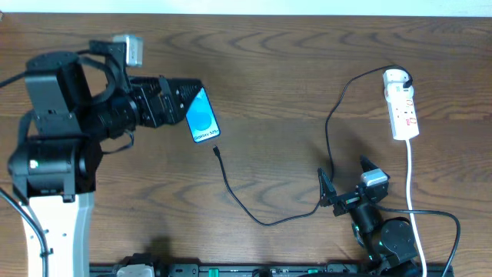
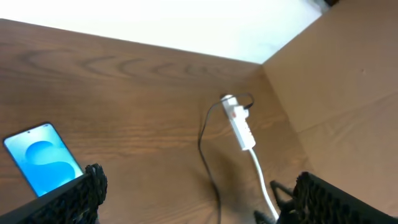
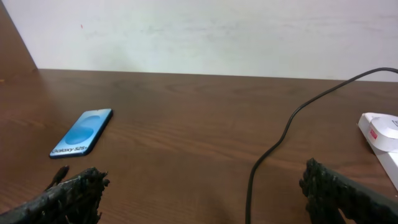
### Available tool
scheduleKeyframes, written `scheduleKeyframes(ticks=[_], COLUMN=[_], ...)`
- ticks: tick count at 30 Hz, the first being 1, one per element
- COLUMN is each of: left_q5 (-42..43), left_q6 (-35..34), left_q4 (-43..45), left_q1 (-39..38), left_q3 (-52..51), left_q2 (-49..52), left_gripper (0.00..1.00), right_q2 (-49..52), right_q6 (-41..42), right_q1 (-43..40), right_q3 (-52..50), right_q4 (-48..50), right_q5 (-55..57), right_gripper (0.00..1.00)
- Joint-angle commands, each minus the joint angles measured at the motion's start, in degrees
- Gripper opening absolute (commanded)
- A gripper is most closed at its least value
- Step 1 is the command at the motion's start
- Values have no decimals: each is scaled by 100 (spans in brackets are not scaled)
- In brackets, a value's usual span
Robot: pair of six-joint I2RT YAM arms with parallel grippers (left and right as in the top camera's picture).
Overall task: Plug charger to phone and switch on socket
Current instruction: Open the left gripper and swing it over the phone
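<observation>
We note left end effector (image 1: 184,100) and right end effector (image 1: 344,175) apart, empty. Beside the phone (image 1: 203,117) lies the charger tip (image 1: 217,149); seemingly staged for plugging.

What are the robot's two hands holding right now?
Nothing. The left gripper and the right gripper are both open with nothing between their fingers. The phone and the charger lie on the table.
</observation>
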Motion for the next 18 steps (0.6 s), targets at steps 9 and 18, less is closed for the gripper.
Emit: scheduleKeyframes(ticks=[9, 18], left_q5=[-2218, -3615], left_q6=[-297, -168], left_q4=[-1290, -3018], left_q1=[-1421, -2269], left_q3=[2726, 4087], left_q2=[1473, 2903], left_gripper=[98, 98], right_q2=[0, 0], right_q6=[70, 70], right_q1=[-26, -26], right_q3=[-9, -9], right_q4=[-22, -22], right_q5=[7, 9], right_gripper=[99, 99])
